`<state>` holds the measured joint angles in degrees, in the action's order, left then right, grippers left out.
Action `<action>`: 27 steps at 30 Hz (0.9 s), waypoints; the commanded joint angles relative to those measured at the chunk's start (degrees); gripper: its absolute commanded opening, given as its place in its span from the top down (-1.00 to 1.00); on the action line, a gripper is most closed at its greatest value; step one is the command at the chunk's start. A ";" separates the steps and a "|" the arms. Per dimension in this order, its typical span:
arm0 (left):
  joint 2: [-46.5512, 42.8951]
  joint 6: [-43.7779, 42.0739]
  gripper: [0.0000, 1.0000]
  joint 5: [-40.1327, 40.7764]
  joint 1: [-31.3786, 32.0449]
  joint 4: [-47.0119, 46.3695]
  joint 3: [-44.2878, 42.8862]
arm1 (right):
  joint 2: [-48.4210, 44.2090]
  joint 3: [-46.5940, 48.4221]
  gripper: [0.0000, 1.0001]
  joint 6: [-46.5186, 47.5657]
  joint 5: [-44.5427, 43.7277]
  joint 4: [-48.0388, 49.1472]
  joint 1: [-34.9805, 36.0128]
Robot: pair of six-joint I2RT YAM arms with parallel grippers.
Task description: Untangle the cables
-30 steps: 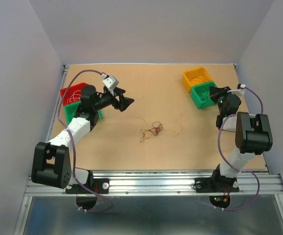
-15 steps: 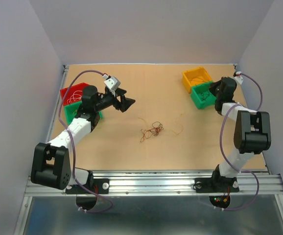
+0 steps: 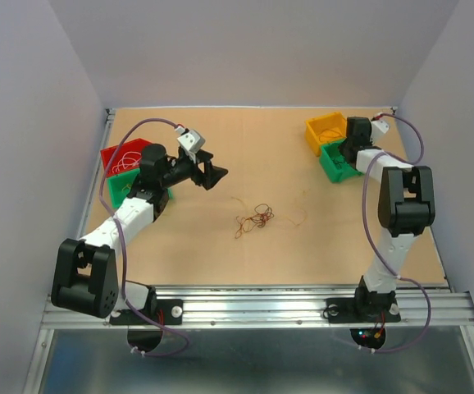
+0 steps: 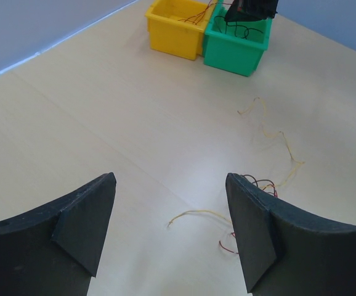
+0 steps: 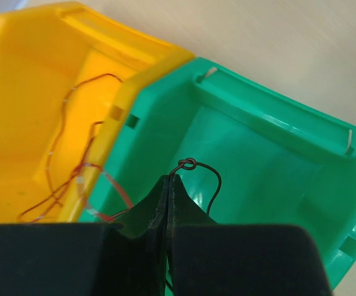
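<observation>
Seen from my remote station, the left arm reaches forward and to the right from its base, elbow low, the left gripper [image 3: 208, 172] raised above the table [image 3: 221, 135] with jaws spread wide and nothing between them; in its wrist view the two fingers [image 4: 85, 216] frame tabletop with loose cable strands. The knot of cables [image 3: 256, 218] lies near the middle of the table, well apart from both grippers, with a loose yellow strand [image 4: 276, 139] trailing just beside it toward the far right. The right arm stands tall and stretches to the far right corner, wrist bent down over the green bin [image 5: 270, 179], which touches the yellow bin [image 5: 30, 92]. I see the right gripper [image 5: 167, 182] pinched tight, a dark wire [image 5: 190, 164] with a small knot looping up from its tips inside the green bin. Red and brown wires [image 5: 85, 166] lie in the yellow bin. A red bin [image 3: 120, 153] sits at the left edge beside the left arm
</observation>
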<state>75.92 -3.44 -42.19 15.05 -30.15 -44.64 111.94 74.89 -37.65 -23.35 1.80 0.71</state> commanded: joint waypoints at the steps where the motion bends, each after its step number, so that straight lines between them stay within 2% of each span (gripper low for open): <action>1: -1.21 -1.21 -0.67 0.09 0.51 -0.87 -1.24 | 2.31 5.08 0.99 -2.51 -6.00 -6.11 0.78; 5: -0.77 -1.48 -0.67 0.36 0.68 -0.52 -1.50 | 6.17 8.77 0.99 -2.69 -5.47 -8.65 0.78; 7: -0.51 -1.65 -0.67 0.53 0.86 0.00 -1.67 | 9.25 13.51 0.99 -3.04 -6.44 -11.81 0.87; 15: -0.16 -2.36 -0.66 1.06 1.21 0.62 -2.03 | 12.69 15.55 0.99 -1.99 -7.14 -12.70 1.13; 20: 0.19 -2.62 -0.66 1.32 1.39 1.23 -2.38 | 7.96 14.59 0.83 -2.78 -8.81 -13.40 1.31; 21: 0.19 -2.71 -0.67 1.33 1.30 1.32 -2.47 | 7.16 14.32 0.77 -3.04 -8.64 -13.58 1.31; 22: 0.45 -2.71 -0.67 1.33 1.30 1.41 -2.47 | 6.28 13.97 0.50 -3.39 -8.64 -13.75 1.49; 24: 0.46 -2.80 -0.67 1.41 1.47 1.59 -2.55 | 3.56 12.65 0.29 -4.01 -9.16 -13.93 1.66; 27: 0.28 -2.89 -0.66 1.50 1.56 1.67 -2.64 | 0.31 11.42 0.25 -4.45 -9.60 -13.93 1.84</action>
<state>76.53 -5.41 -40.42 16.10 -27.33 -44.73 119.28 87.29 -40.71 -30.11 -12.49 1.80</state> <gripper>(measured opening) 0.833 0.370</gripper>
